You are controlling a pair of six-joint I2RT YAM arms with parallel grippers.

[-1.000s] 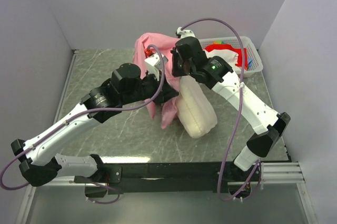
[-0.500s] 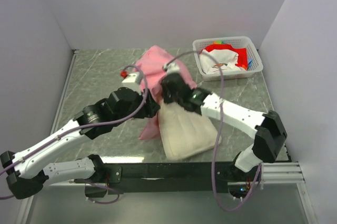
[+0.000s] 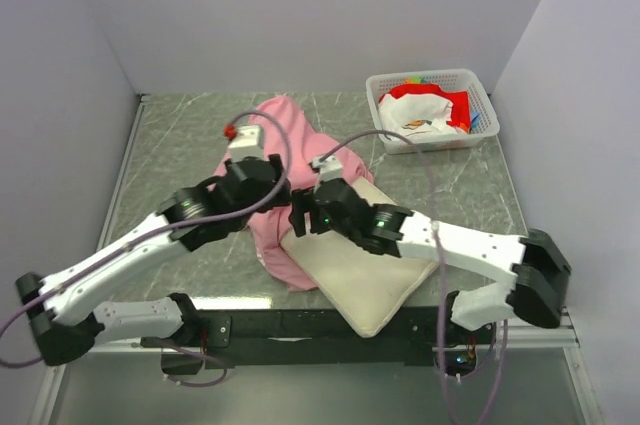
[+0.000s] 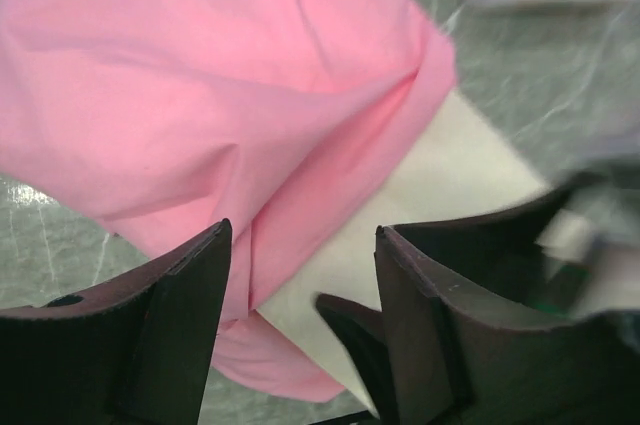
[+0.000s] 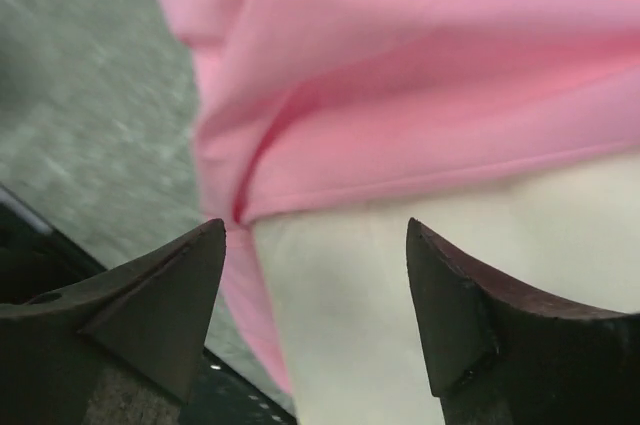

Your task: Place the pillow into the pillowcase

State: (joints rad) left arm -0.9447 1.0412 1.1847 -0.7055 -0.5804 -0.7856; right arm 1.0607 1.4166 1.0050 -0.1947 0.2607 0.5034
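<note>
One pillow (image 3: 365,280), one pillowcase (image 3: 285,130), one basket (image 3: 425,76), one table (image 3: 170,145).

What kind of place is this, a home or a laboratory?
Probably a laboratory cell: left arm and right arm bolted to one table, plain walls on three sides.

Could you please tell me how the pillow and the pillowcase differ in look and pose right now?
The pillow is cream and plump; the pillowcase is pink, thin and wrinkled. The pillow lies flat with its near part bare, while the pillowcase is bunched over the pillow's far end. Both are soft fabric.
</note>
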